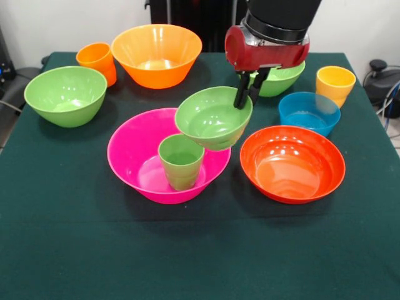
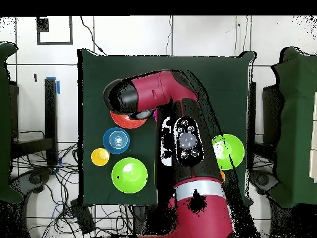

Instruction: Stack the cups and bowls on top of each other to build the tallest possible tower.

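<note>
Front view shows the gripper with its two dark fingers pressed close together on the far rim of a smaller green bowl, pinching that rim and holding the bowl tilted, lifted above the right part of the large pink bowl. The pink bowl sits near the middle of the dark green table, and a green cup stands upright inside it, just below and in front of the held bowl; whether the bowl's underside touches the cup's rim is hard to tell from this angle. To the right of the pink bowl, close beside it, lies the red-orange bowl. At the far side stands the orange bowl, with a light green bowl to its left near the table's edge, and a second light green bowl partly hidden behind the red arm. The translucent blue bowl sits behind the red-orange one. An orange cup stands touching or nearly touching the orange bowl's left side, and a yellow-orange cup stands near the far right corner. In the overhead view the arm covers the held bowl and the pink one
</note>
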`<state>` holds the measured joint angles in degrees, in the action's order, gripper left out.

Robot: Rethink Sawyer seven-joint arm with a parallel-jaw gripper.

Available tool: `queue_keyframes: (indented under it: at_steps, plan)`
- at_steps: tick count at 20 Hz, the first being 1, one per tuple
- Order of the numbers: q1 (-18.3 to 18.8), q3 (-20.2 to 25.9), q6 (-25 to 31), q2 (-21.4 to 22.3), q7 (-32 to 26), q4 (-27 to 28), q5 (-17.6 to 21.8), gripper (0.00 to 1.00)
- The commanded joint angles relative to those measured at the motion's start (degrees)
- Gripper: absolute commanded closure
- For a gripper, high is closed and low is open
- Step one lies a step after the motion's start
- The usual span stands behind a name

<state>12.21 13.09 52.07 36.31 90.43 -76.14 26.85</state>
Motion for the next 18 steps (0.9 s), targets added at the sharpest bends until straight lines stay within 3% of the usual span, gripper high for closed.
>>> queue_keyframes:
  at_steps: [1,18]
  plan:
    - [0.7,4.8,6.2,-4.1,-16.4,1.9,5.1,1.0]
    - [2.3,6.8,6.9,-5.2,-17.4,3.2,5.4,1.0]
